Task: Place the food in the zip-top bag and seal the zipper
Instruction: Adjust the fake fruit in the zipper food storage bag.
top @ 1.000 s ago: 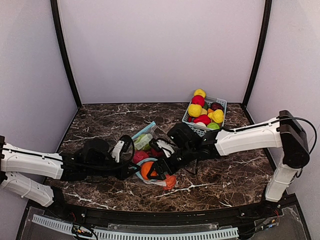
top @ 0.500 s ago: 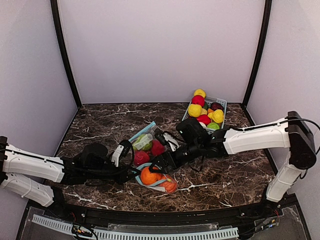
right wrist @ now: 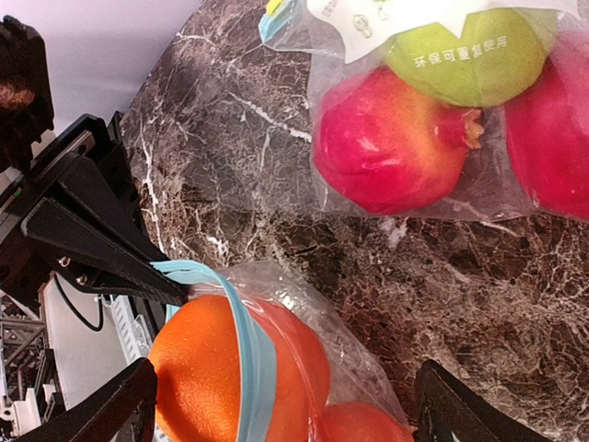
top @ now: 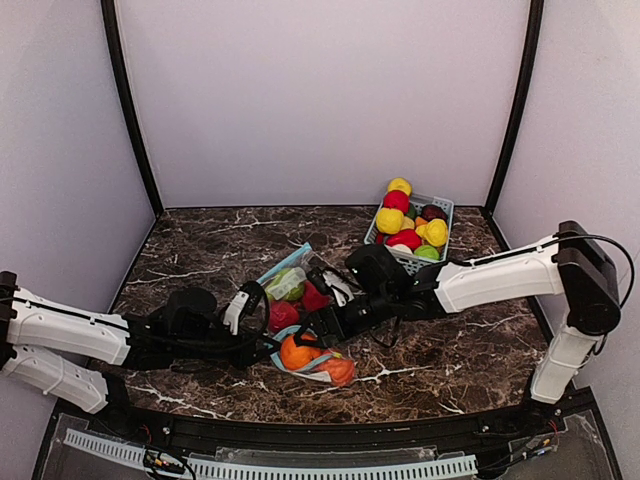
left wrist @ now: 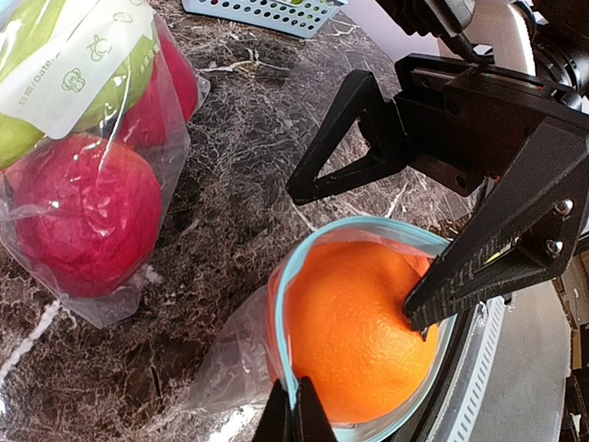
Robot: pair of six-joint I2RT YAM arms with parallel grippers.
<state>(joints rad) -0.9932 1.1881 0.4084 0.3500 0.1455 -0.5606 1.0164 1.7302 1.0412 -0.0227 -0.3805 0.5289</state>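
Pinching bag rim (left wrist: 278, 318), left jaws, right jaws wide, touching orange (left wrist: 350, 327)

Orange fruit (left wrist: 350, 322); bag rim (right wrist: 258, 359) light blue; red fruit (left wrist: 83, 212); green fruit (right wrist: 469, 51); table (top: 200, 240) dark brown, white-veined marble.

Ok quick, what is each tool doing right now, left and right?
Left tool: closed, pinching the blue rim of the bag.
Right tool: open, holding nothing, jaws either side of the orange.

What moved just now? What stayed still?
The open right end effector drew back from the orange, then edged close again; the orange sank slightly nearer in the zip-top bag. The left end effector stayed shut on its rim. The basket and filled bag did not move.
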